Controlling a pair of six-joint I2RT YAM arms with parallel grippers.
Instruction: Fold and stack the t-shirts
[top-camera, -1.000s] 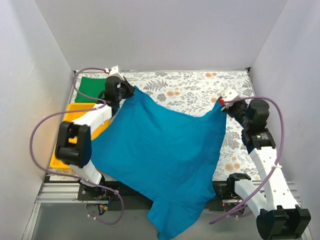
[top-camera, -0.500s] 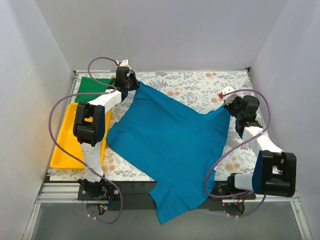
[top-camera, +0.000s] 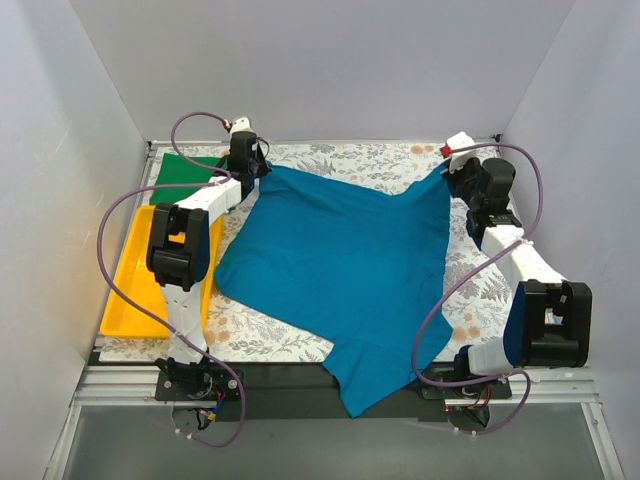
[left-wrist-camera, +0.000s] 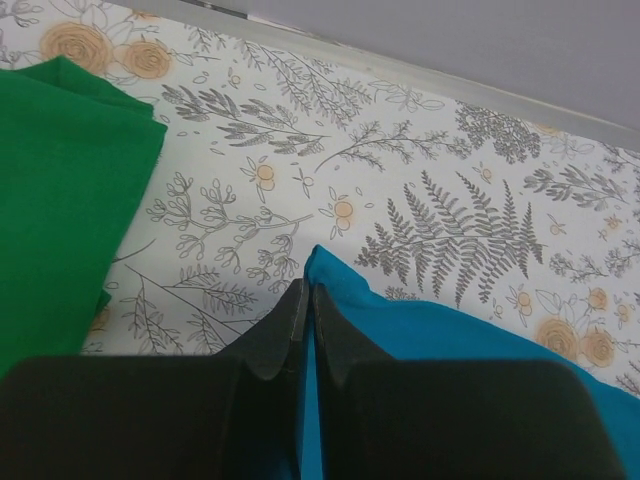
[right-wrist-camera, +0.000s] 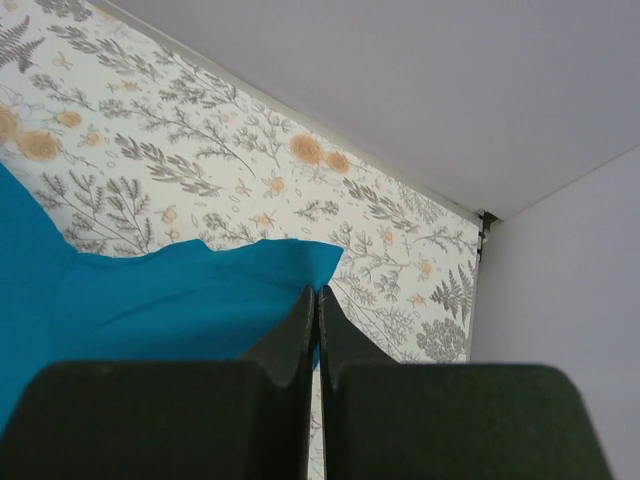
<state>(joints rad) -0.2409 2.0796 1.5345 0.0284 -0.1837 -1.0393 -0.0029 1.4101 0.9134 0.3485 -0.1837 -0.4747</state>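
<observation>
Teal shirt (top-camera: 340, 260) spread across flowered surface (top-camera: 380, 160), far edge sagging between its two far corners. Near part hangs over front edge of surface. Left pincer (left-wrist-camera: 305, 290) closed tight, pinching shirt's far-left corner low over surface, near back edge. Right pincer (right-wrist-camera: 317, 292) closed tight, pinching far-right corner, near back right corner of surface. Green shirt (top-camera: 185, 172) lies flat at far left, just beside left pincer, apart from teal shirt. Yellow tray (top-camera: 130, 290) along left edge, in front of green shirt.
</observation>
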